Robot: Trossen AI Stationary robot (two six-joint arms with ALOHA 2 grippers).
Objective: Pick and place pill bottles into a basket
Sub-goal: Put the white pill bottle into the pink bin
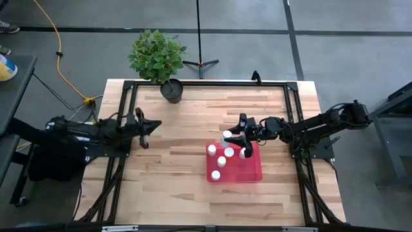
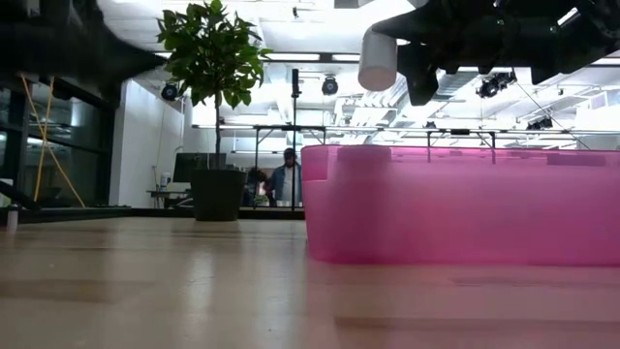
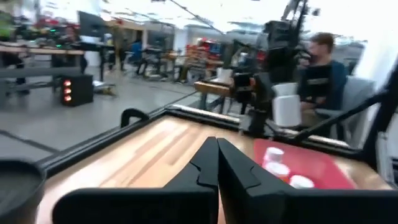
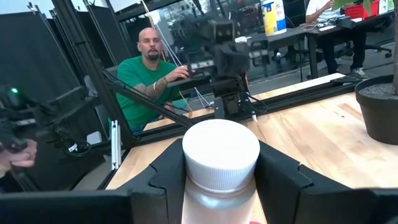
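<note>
My right gripper (image 1: 226, 137) holds one white pill bottle (image 4: 221, 155) upright in the air, about over the far rim of the red basket (image 1: 254, 173). In the low view this bottle (image 2: 378, 58) hangs well above the basket's wall (image 2: 455, 208). Several more white-capped bottles (image 1: 221, 161) stand inside the basket on their bases. My left gripper (image 1: 156, 127) is shut and holds nothing, drawn back near the table's left edge, with its closed fingers (image 3: 217, 163) pointing toward the basket. My right gripper pinches the bottle's body just below the cap (image 4: 191, 196) between its two fingers (image 4: 163, 171), one on each side. The fingers come in level from the table's right side. The bottle is upright, cap up, lifted clear of the basket and the table.
A dark round pot with a green plant (image 1: 171, 90) stands at the table's far edge, left of centre. A black frame (image 1: 206, 84) runs along the table's edges. Bare wood lies between my left gripper and the basket. People sit in the room beyond the table.
</note>
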